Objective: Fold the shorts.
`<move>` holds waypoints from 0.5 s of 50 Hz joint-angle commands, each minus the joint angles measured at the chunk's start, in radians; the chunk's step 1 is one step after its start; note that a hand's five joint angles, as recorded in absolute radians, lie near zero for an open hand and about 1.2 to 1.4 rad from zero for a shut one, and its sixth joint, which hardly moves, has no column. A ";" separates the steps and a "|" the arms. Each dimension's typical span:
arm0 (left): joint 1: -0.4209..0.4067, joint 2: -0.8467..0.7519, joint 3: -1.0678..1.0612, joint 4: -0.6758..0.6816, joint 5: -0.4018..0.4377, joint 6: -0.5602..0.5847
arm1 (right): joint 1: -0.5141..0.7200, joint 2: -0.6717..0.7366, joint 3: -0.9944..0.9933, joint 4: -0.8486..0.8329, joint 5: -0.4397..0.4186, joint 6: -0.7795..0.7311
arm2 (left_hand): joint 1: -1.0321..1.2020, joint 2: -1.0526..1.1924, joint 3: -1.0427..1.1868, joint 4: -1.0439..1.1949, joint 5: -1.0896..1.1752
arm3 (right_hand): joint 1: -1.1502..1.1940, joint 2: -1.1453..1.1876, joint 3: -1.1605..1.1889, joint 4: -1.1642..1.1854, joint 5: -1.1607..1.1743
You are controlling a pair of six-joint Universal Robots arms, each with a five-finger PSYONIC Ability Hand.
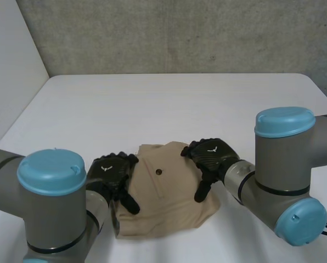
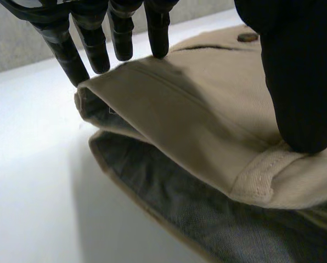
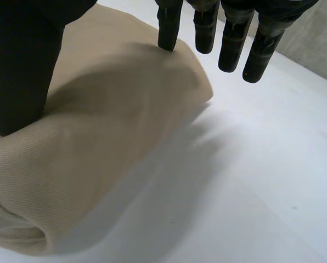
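Nearest the camera, the left arm (image 1: 51, 205) and the right arm (image 1: 287, 178) are seen at either side of the head view. Just beyond them, the beige shorts (image 1: 169, 192) are laid folded on the near part of the white counter (image 1: 169, 104), between the two hands. The left hand (image 1: 113, 171) is placed on the left edge of the shorts. In its wrist view its fingers (image 2: 92, 44) are held straight and slightly spread, with the fingertips at the folded edge, and its thumb (image 2: 300, 82) is pressed down on the cloth just beside a belt loop (image 2: 259, 175); nothing is pinched. A grey inner lining (image 2: 196, 203) is exposed under the top layer. The right hand (image 1: 210, 155) is placed on the right edge of the shorts. In its wrist view its fingers (image 3: 232, 44) are likewise straight and spread, one fingertip touches the cloth, and its thumb (image 3: 21, 71) is pressed on the top layer without pinching. A dark button (image 1: 158, 172) is visible on the shorts between the hands. Beyond the counter, a grey concrete wall (image 1: 180, 33) is seen.
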 commanded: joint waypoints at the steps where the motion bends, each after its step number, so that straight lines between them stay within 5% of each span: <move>1: 0.001 0.109 0.093 -0.027 0.004 0.001 | -0.017 -0.112 0.016 -0.046 0.012 0.038 | -0.042 -0.028 -0.039 -0.030 -0.036 | -0.009 -0.050 -0.045 -0.064 -0.071; 13: 0.098 0.252 0.437 -0.329 0.039 0.000 | -0.195 -0.498 -0.010 -0.090 0.162 0.175 | -0.063 -0.049 -0.059 -0.051 -0.057 | -0.009 -0.050 -0.045 -0.064 -0.071; 18: 0.180 0.258 0.555 -0.467 0.166 -0.014 | -0.249 -0.543 -0.039 -0.038 0.180 0.173 | -0.063 -0.049 -0.059 -0.051 -0.057 | -0.009 -0.050 -0.045 -0.064 -0.071; 25: 0.210 0.286 0.558 -0.469 0.211 -0.054 | -0.276 -0.545 -0.073 0.049 0.176 0.175 | -0.063 -0.049 -0.059 -0.051 -0.057 | -0.009 -0.050 -0.045 -0.064 -0.071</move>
